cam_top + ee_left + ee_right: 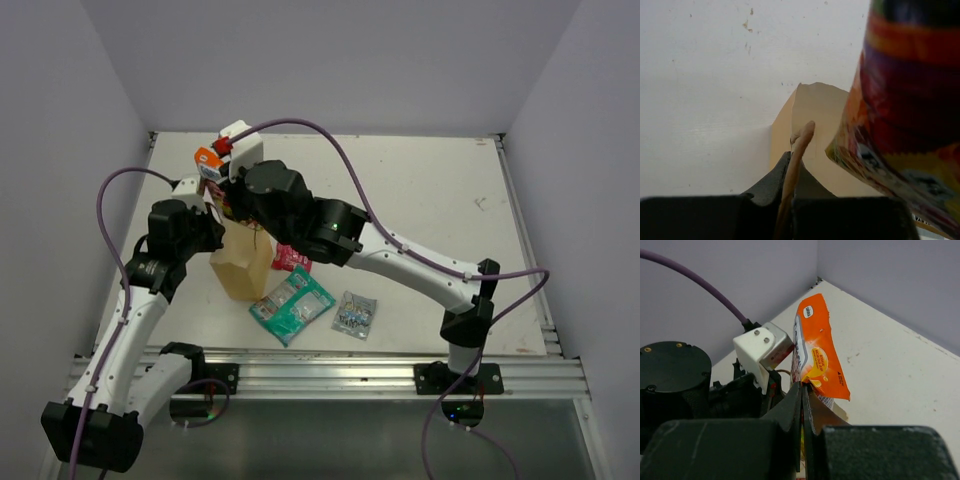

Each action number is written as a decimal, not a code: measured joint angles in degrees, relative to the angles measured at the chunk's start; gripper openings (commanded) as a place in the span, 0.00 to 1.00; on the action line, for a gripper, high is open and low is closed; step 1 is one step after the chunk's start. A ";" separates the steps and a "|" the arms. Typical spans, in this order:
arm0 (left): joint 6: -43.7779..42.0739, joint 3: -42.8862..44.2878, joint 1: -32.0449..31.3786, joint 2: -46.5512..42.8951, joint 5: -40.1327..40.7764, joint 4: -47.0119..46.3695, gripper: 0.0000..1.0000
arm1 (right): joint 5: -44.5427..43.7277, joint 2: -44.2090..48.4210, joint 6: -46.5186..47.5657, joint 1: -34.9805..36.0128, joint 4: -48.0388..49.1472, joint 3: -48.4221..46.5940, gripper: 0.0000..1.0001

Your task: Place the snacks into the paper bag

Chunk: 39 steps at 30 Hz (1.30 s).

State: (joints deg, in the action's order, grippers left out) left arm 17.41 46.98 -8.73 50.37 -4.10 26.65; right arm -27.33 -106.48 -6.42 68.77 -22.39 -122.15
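Right fingers [788, 412], seemingly closed, pinch the candy bag [817, 357].

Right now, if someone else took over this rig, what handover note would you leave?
The left hand is shut on the handle of the paper bag, which stands on the table.
The right hand is shut on the candy bag, hanging at the paper bag's opening, not released.
Lying flat: red packet beside the paper bag, teal bag and clear packet nearer the arms.
Done: none bagged.
Left: drop the candy bag in, then bag the other three.
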 measured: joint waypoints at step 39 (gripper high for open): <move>-0.02 -0.87 -0.35 -1.38 -1.49 -0.07 0.00 | -18.73 -16.92 -0.42 4.35 -3.78 -9.99 0.00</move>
State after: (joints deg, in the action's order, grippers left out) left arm 17.39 46.11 -9.08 48.99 -5.58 26.59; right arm -46.06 -123.39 -6.83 73.12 -26.17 -132.14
